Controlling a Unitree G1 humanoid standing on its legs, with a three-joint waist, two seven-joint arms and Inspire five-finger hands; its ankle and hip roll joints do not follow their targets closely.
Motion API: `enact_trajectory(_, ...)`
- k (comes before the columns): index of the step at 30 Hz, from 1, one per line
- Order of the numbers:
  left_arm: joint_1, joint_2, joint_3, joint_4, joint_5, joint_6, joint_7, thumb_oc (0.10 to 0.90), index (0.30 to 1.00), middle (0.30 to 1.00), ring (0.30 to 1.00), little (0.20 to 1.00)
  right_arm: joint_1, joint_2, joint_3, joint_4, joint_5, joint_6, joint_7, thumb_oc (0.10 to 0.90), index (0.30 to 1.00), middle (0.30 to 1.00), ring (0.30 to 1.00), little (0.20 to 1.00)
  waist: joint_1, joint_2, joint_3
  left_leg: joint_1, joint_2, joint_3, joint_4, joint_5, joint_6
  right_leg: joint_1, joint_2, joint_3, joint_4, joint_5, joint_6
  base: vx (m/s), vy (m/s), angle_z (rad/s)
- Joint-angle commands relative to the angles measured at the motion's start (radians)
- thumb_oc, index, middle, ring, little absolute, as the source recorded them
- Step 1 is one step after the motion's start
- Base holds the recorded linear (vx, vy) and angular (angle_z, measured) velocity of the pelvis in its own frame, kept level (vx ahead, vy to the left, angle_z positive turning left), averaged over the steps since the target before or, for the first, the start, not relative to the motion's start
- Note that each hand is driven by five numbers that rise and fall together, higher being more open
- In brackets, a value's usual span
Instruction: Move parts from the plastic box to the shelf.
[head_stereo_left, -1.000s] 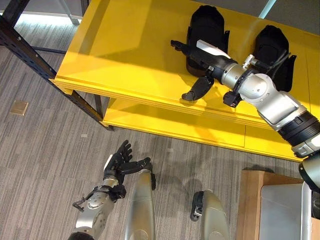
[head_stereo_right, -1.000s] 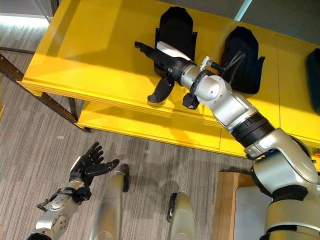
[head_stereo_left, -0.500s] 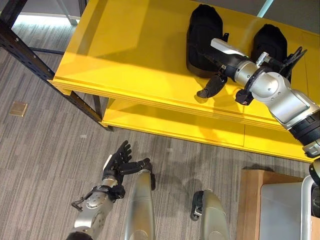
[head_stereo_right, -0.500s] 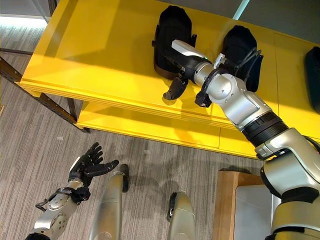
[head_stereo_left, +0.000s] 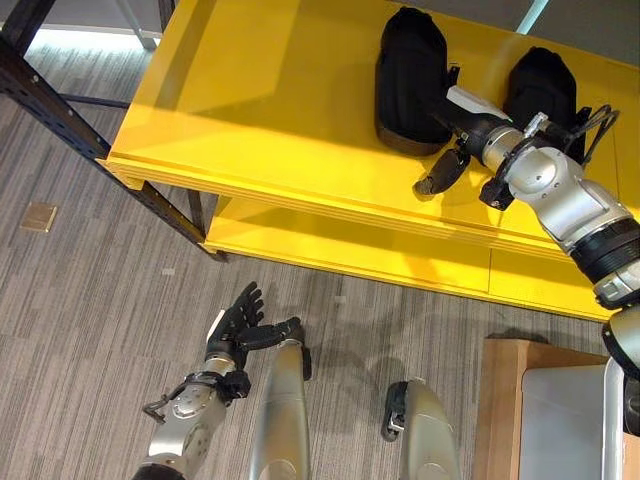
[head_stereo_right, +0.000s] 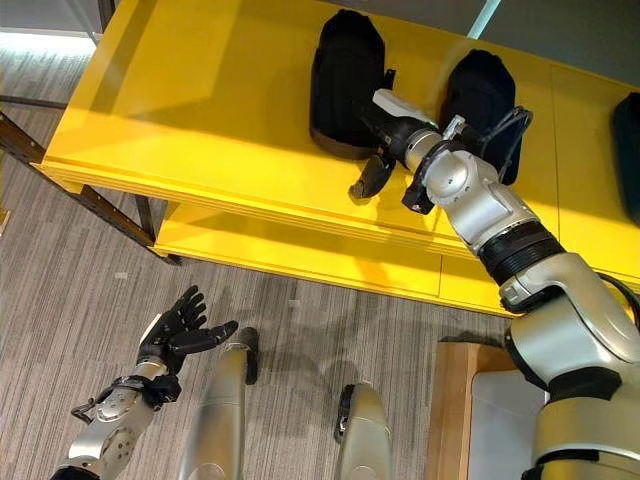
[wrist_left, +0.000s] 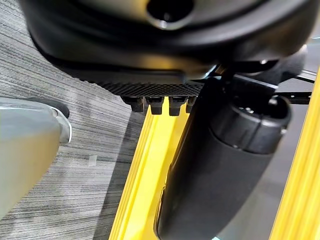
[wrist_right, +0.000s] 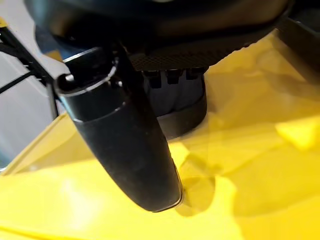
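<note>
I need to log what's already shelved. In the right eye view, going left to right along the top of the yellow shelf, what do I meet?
Bare yellow shelf → first black part → right hand, open, beside that part → second black part → a third black part at the view's right edge.

Head stereo pair looking down, sharing yellow shelf (head_stereo_left: 280, 120), wrist cameras close along each thumb
</note>
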Motion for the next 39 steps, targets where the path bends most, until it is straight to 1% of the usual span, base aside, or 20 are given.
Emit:
enact_trajectory(1, -0.01, 0.023, -0.023, -0.05, -0.019, -0.073, -0.021, 0.9, 1.0, 1.0, 1.0, 1.0, -0.12, -0.006, -0.067, 0.036, -0.015, -0.039, -0.076, 0.9, 1.0, 1.0, 1.0, 1.0, 0.022, 0.025, -0.051, 0.048, 0.082, -0.07, 0.065, -0.12, -0.06, -0.01, -0.003, -0.009, -0.076, 0.108, -0.038, 0.07, -0.019, 0.0)
enact_trajectory(3, -0.011, 0.025, -0.023, -0.052, -0.019, -0.075, -0.019, 0.9, 1.0, 1.0, 1.0, 1.0, -0.127, 0.0, -0.064, 0.069, -0.035, -0.041, -0.088, 0.9, 1.0, 1.0, 1.0, 1.0, 0.027, 0.029, -0.046, 0.046, 0.08, -0.07, 0.066, -0.119, -0.06, -0.012, -0.005, -0.011, -0.073, 0.109, -0.038, 0.04, -0.007, 0.0)
enact_trajectory(10, -0.018, 0.021, -0.024, -0.051, -0.025, -0.083, -0.009, 0.9, 1.0, 1.0, 1.0, 1.0, -0.141, 0.014, -0.069, 0.076, -0.048, -0.042, -0.106, 0.9, 1.0, 1.0, 1.0, 1.0, 0.037, 0.036, -0.032, 0.044, 0.076, -0.067, 0.064, -0.118, -0.057, -0.012, -0.008, -0.011, -0.073, 0.108, -0.039, 0.0, -0.002, 0.02)
enact_trajectory(16, -0.023, 0.018, -0.029, -0.048, -0.029, -0.082, -0.007, 0.9, 1.0, 1.0, 1.0, 1.0, -0.153, 0.035, -0.04, 0.099, -0.082, -0.039, -0.093, 0.9, 1.0, 1.0, 1.0, 1.0, 0.04, 0.034, -0.028, 0.037, 0.073, -0.069, 0.061, -0.114, -0.056, -0.021, -0.012, -0.013, -0.068, 0.109, -0.039, 0.0, 0.0, 0.01)
enact_trajectory(18, -0.027, 0.014, -0.025, -0.047, -0.026, -0.082, -0.006, 0.9, 1.0, 1.0, 1.0, 1.0, -0.15, 0.059, -0.012, 0.102, -0.129, -0.036, -0.075, 0.9, 1.0, 1.0, 1.0, 1.0, 0.041, 0.031, -0.026, 0.032, 0.073, -0.071, 0.063, -0.114, -0.056, -0.023, -0.01, -0.013, -0.065, 0.107, -0.041, 0.0, 0.0, 0.0)
enact_trajectory(20, -0.03, 0.013, -0.024, -0.046, -0.025, -0.082, -0.005, 0.9, 1.0, 1.0, 1.0, 1.0, -0.144, 0.068, -0.006, 0.095, -0.14, -0.037, -0.069, 0.9, 1.0, 1.0, 1.0, 1.0, 0.04, 0.03, -0.026, 0.033, 0.073, -0.072, 0.059, -0.112, -0.057, -0.022, -0.01, -0.014, -0.066, 0.107, -0.041, -0.04, 0.006, 0.0)
enact_trajectory(21, -0.033, 0.013, -0.023, -0.046, -0.025, -0.082, -0.005, 0.9, 1.0, 1.0, 1.0, 1.0, -0.143, 0.07, -0.003, 0.093, -0.145, -0.038, -0.064, 0.9, 1.0, 1.0, 1.0, 1.0, 0.039, 0.032, -0.027, 0.022, 0.071, -0.072, 0.047, -0.084, -0.051, -0.037, -0.009, -0.016, -0.071, 0.129, -0.046, -0.07, 0.013, 0.02)
enact_trajectory(22, -0.036, 0.012, -0.024, -0.044, -0.023, -0.08, -0.005, 0.9, 1.0, 1.0, 1.0, 1.0, -0.14, 0.074, -0.001, 0.091, -0.151, -0.038, -0.057, 0.9, 1.0, 1.0, 1.0, 1.0, 0.038, 0.031, -0.028, 0.022, 0.072, -0.072, 0.046, -0.084, -0.051, -0.037, -0.008, -0.015, -0.072, 0.129, -0.046, -0.07, 0.012, 0.01)
enact_trajectory(23, -0.037, 0.01, -0.025, -0.045, -0.022, -0.08, -0.005, 0.9, 1.0, 1.0, 1.0, 1.0, -0.136, 0.081, -0.002, 0.09, -0.15, -0.037, -0.055, 0.9, 1.0, 1.0, 1.0, 1.0, 0.038, 0.03, -0.028, 0.023, 0.072, -0.073, 0.047, -0.084, -0.051, -0.038, -0.008, -0.015, -0.071, 0.129, -0.046, 0.07, -0.015, 0.02)
enact_trajectory(24, -0.037, 0.01, -0.024, -0.044, -0.022, -0.079, -0.006, 0.9, 1.0, 1.0, 1.0, 1.0, -0.13, 0.088, -0.002, 0.093, -0.152, -0.036, -0.053, 0.9, 1.0, 1.0, 1.0, 1.0, 0.038, 0.027, -0.027, 0.035, 0.074, -0.074, 0.056, -0.11, -0.057, -0.024, -0.008, -0.013, -0.066, 0.107, -0.042, 0.0, 0.0, 0.0)
enact_trajectory(25, -0.039, 0.01, -0.025, -0.049, -0.019, -0.079, -0.007, 0.9, 1.0, 1.0, 1.0, 1.0, -0.12, 0.091, -0.006, 0.091, -0.156, -0.035, -0.046, 0.9, 1.0, 1.0, 1.0, 1.0, 0.037, 0.028, -0.028, 0.024, 0.073, -0.075, 0.045, -0.084, -0.052, -0.036, -0.007, -0.017, -0.069, 0.126, -0.047, 0.0, 0.0, 0.0)
enact_trajectory(39, -0.053, 0.004, -0.029, -0.043, -0.013, -0.076, -0.007, 0.9, 1.0, 1.0, 1.0, 1.0, -0.057, 0.145, -0.051, 0.1, -0.152, -0.031, -0.032, 0.9, 1.0, 1.0, 1.0, 1.0, 0.038, 0.034, -0.025, 0.026, 0.072, -0.082, 0.052, -0.088, -0.055, -0.036, -0.005, -0.02, -0.049, 0.111, -0.047, -0.01, 0.0, 0.0)
